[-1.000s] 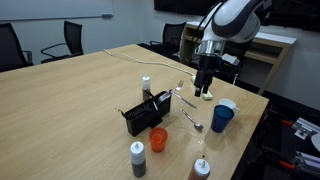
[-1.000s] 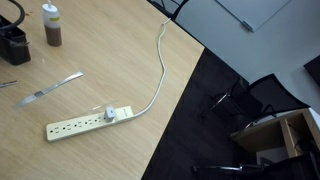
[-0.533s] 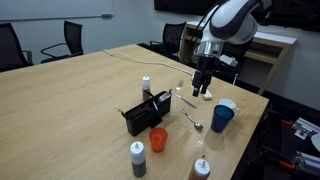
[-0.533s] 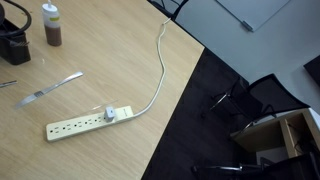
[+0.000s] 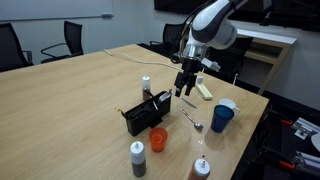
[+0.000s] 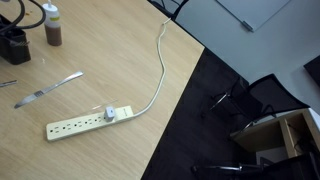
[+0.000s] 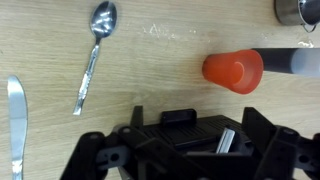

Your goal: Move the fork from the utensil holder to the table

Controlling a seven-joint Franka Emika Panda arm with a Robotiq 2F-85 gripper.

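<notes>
The black utensil holder (image 5: 142,114) stands on the wood-grain table (image 5: 80,95). It fills the lower part of the wrist view (image 7: 185,125) and shows at the top left edge of an exterior view (image 6: 12,44). A short shiny length of the fork (image 7: 228,140) sticks up from a compartment on the holder's right side. My gripper (image 5: 185,92) hangs open just above and beside the holder's far end. In the wrist view its dark fingers (image 7: 185,165) straddle the holder, empty.
An orange cup (image 5: 158,138) (image 7: 233,70) sits right by the holder. A silver spoon (image 7: 95,55) (image 5: 193,121), a knife (image 7: 14,125) (image 6: 50,88), a blue cup (image 5: 222,118), several bottles (image 5: 138,158) and a power strip (image 6: 88,121) with its cable lie around.
The arm has swung left, away from the power strip and toward the holder, and the gripper now hangs over the holder's end. Objects on the table have not moved.
</notes>
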